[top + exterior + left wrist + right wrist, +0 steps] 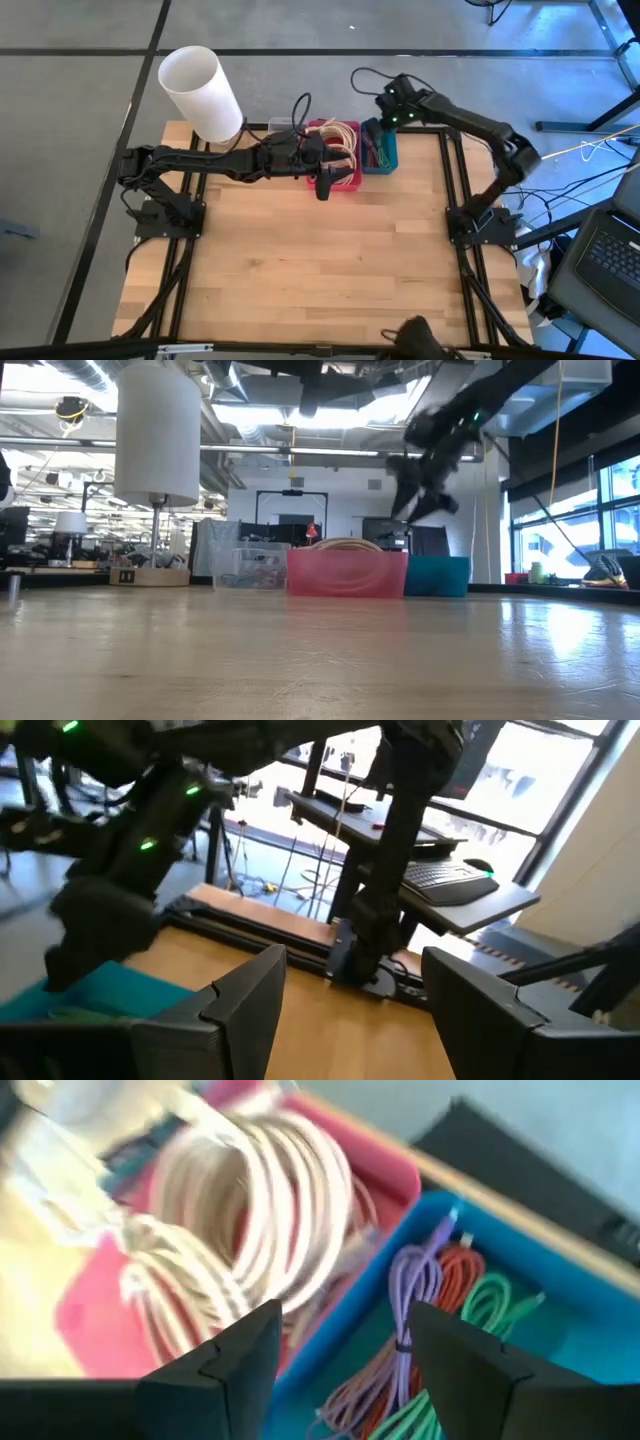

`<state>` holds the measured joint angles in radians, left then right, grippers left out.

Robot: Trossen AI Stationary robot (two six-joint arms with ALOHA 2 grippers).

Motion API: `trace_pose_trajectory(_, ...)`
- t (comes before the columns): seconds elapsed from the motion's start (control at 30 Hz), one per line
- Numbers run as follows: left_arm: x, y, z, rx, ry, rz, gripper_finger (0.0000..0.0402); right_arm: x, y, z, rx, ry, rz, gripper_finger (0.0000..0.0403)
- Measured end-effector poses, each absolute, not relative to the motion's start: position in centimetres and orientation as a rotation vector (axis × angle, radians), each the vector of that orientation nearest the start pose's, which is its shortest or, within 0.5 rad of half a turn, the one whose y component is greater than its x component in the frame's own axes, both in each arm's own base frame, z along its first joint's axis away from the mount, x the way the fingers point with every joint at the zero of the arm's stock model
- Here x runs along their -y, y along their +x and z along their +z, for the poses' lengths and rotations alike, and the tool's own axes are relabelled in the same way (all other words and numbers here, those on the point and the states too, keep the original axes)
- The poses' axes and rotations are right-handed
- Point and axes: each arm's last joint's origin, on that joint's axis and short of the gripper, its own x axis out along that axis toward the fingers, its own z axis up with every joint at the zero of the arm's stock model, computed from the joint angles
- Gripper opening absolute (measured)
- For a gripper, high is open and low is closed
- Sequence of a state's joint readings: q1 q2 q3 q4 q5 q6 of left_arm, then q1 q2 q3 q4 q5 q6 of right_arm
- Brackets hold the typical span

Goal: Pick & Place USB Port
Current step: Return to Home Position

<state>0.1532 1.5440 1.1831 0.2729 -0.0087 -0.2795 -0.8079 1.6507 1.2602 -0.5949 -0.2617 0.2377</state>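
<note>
A pink bin [345, 178] at the table's far edge holds coiled white cables [250, 1210]. Beside it on the right, a teal bin [388, 150] holds purple [420, 1280], orange and green cables. My left gripper [325, 185] hangs open over the pink bin's near edge, holding nothing; its wrist view shows empty space between the fingers [350, 970]. My right gripper [387, 108] is open and hovers high above the teal bin [437, 575], fingers pointing down at the two bins [345, 1320]. It also touches nothing.
A clear bin [262, 128] sits left of the pink bin [347, 573]. A tall white cylinder [200, 92] stands at the far left corner. Black cables loop from my arms. Bare wood [320, 270] covers the near half of the table.
</note>
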Motion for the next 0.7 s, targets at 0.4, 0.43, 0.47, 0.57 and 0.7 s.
trace_pose_trajectory(0.4, -5.8, 33.2, 36.1, 0.029, -0.171, 0.163, 0.0228, 15.3, 17.3, 38.7, -0.377, 0.468, -0.582, 0.0194)
trace_pose_trajectory(0.43, -5.8, 32.6, 36.6, 0.033, -0.162, 0.154, 0.0228, 14.3, 16.7, 39.4, -0.348, 0.454, -0.554, 0.0194)
trace_pose_trajectory(0.47, -5.8, 31.9, 37.1, 0.029, -0.158, 0.151, 0.0228, 13.3, 16.0, 40.2, -0.318, 0.438, -0.523, 0.0193)
trace_pose_trajectory(0.57, -5.6, 29.1, 38.6, -0.018, -0.134, 0.154, 0.0228, 10.3, 14.1, 41.9, -0.252, 0.389, -0.414, 0.0192)
trace_pose_trajectory(0.7, -5.0, 24.7, 40.1, -0.107, -0.119, 0.213, 0.0228, 6.6, 11.1, 42.7, -0.234, 0.358, -0.316, 0.0192)
